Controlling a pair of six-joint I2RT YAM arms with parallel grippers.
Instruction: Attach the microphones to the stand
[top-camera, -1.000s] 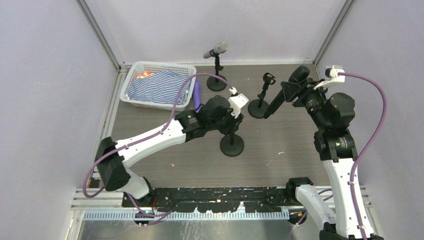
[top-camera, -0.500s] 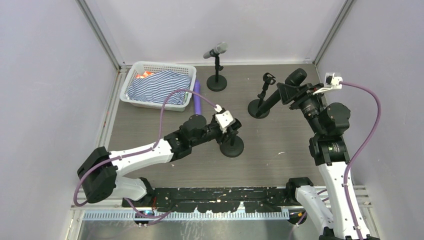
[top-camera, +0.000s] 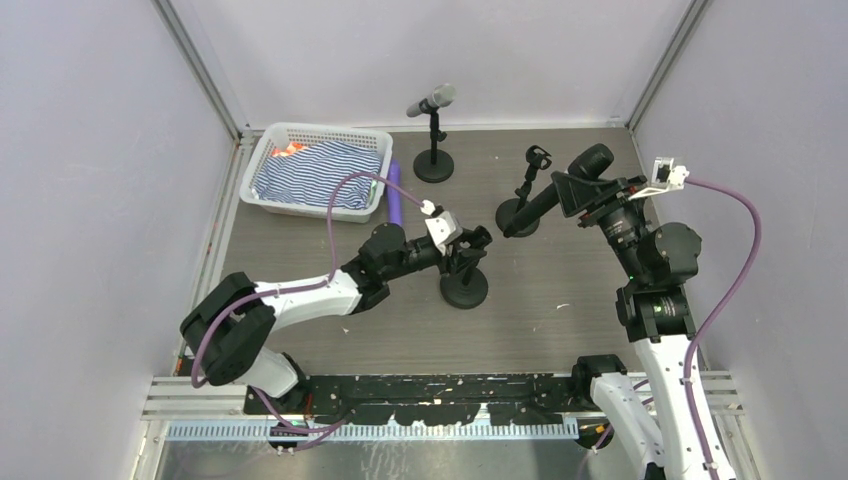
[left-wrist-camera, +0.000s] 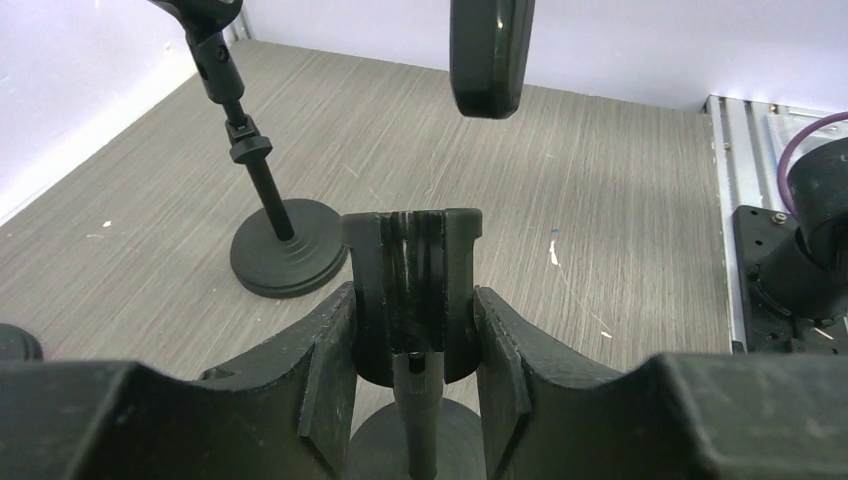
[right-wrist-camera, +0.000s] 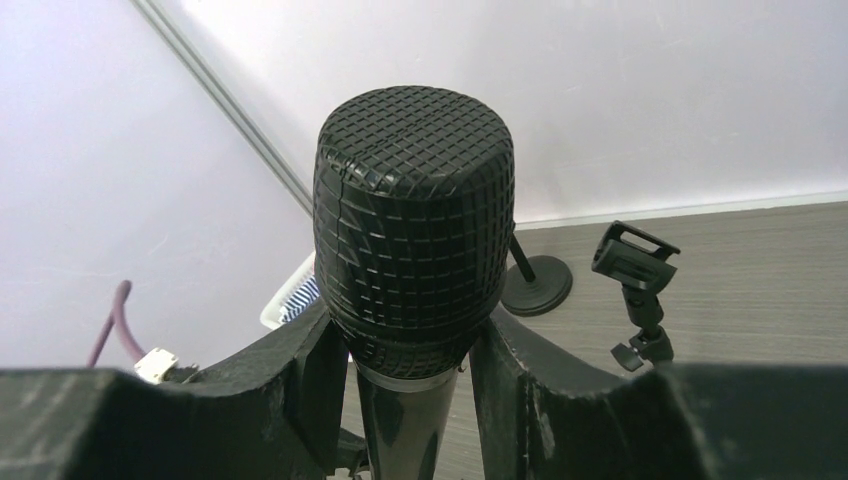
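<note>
Robot lab cell for sure: blank panel walls (top-camera: 90, 150), aluminium posts (top-camera: 200, 70) at 11 and 1 o'clock.

You had a black microphone (right-wrist-camera: 415, 240) with a grid-textured head, a silver-grey microphone (top-camera: 432, 100), a purple microphone (top-camera: 394, 195), a white basket (top-camera: 320, 128) with blue-and-white striped cloth (top-camera: 310, 175), black stands (top-camera: 464, 290) and purple cables (top-camera: 745, 230), all on a grey wood-grain table (top-camera: 560, 320).

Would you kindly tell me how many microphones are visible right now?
3: a silver-grey microphone on the back stand, a black microphone in the right claw, a purple microphone lying beside the basket.
</note>
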